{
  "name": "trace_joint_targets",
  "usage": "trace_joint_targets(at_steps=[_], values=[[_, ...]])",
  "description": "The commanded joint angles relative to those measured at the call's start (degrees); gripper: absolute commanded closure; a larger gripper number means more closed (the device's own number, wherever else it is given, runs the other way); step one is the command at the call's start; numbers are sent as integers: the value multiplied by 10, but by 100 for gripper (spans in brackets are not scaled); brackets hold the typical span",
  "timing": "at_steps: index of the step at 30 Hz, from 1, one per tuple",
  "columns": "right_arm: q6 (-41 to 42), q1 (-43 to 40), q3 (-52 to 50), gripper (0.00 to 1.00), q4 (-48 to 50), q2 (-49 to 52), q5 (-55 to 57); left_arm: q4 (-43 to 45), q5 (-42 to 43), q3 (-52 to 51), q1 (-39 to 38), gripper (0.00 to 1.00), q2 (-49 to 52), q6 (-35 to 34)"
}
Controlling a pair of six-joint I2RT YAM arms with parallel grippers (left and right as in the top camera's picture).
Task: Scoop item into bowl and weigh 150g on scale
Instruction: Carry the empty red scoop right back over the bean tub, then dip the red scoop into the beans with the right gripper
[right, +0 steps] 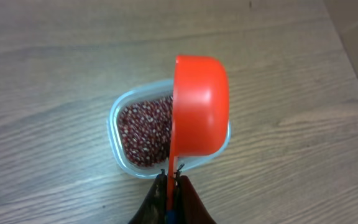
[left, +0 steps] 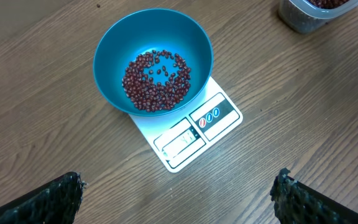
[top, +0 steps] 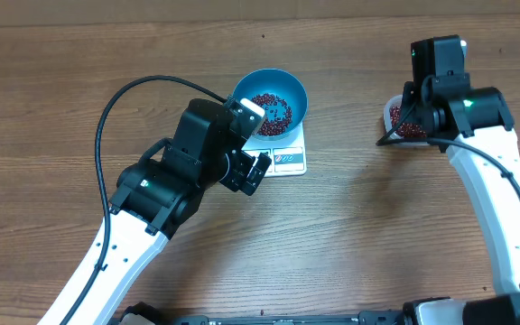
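**1. Weighing station.** The bowl (top: 273,97) sits on the scale (top: 289,159), towards the rear of the platform. This leaves the display strip (left: 180,142) along the front edge uncovered, judged deliberate so the reading can be checked. The digits are too faint to read. A shallow layer of beans (left: 157,81) covers the bowl floor; there is no heap.

**2. Left arm.** The left jaws stand fully open and empty. They hang above the table (top: 350,253) just in front of the scale and touch nothing. The left wrist camera takes in both bowl and display, so this is judged a watching post rather than a working one.

**3. Right arm.** The right jaws are closed on the handle of a red scoop (right: 199,106). The scoop is poised over the clear container (right: 114,134) that holds the bean stock (right: 143,130). The container stands well apart from the scale, on the robot's right side of the table.

**4. Orientation.**
- The scoop's long axis runs straight out from the jaws, handle nearest them and cup farthest.
- The cup is rolled onto its side. In the right wrist view its rounded back faces right and its mouth faces left, towards the stock.
- Whether the cup carries any beans cannot be seen.
- The posture is judged suited to digging in sideways.
- The scale's long axis runs front to back, with the display edge towards the robot.
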Motion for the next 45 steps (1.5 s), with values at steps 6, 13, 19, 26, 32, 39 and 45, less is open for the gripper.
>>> trace_joint_targets(at_steps=[6,13,19,26,32,39,45], values=[[8,-20,1,96,-3,82,9,0,4,-3,2,0,2,-10],[8,-52,1,96,-4,142,9,0,4,-3,2,0,2,-10],[8,-70,-7,96,0,150,8,0,4,-3,2,0,2,-10],[-18,-94,-63,96,64,150,-37,0,4,-3,2,0,2,-10],[-55,-113,-82,96,84,150,-83,0,4,-3,2,0,2,-10],[-138,-116,-82,96,93,150,-200,0,4,-3,2,0,2,-10],[-139,-134,-82,96,91,150,-264,0,4,-3,2,0,2,-10]])
